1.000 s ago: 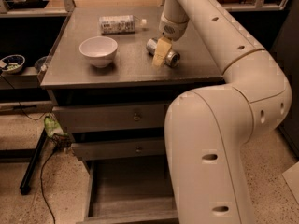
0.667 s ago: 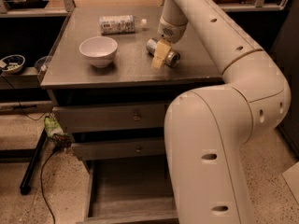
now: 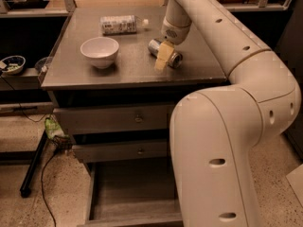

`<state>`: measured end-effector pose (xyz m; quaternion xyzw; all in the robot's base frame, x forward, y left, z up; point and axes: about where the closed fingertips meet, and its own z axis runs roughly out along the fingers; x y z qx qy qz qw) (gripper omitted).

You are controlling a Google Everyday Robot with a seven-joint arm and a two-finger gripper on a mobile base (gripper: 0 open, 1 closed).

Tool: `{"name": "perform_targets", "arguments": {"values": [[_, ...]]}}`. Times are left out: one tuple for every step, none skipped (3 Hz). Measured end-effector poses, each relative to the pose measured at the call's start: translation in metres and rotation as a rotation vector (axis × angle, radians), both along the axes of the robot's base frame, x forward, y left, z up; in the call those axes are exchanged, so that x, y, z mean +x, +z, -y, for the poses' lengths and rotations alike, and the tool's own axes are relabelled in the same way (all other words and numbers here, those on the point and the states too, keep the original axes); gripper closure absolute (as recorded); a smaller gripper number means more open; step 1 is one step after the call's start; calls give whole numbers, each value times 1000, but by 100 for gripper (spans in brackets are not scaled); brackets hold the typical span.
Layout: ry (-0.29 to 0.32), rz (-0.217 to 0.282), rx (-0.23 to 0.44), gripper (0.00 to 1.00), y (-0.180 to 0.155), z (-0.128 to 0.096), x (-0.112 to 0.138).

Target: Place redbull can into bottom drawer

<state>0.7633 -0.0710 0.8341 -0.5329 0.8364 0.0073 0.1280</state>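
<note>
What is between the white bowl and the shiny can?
Nothing: the camera view shows bare tabletop between the white bowl and the redbull can. The gripper is down at the can.

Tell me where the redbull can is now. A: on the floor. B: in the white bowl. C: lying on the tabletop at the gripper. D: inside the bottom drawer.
C: the redbull can lies on its side on the table, with the gripper right at it; the bottom drawer stands open below.

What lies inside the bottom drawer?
Nothing shows in the deep grey bottom drawer; the white robot arm hides its right side. The tool is at the silver can on the tabletop.
</note>
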Motion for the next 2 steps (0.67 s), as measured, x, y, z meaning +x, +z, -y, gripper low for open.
{"name": "perform_targets", "arguments": {"values": [[0, 0, 0, 19, 0, 0, 0], [0, 0, 0, 43, 0, 0, 0]]}}
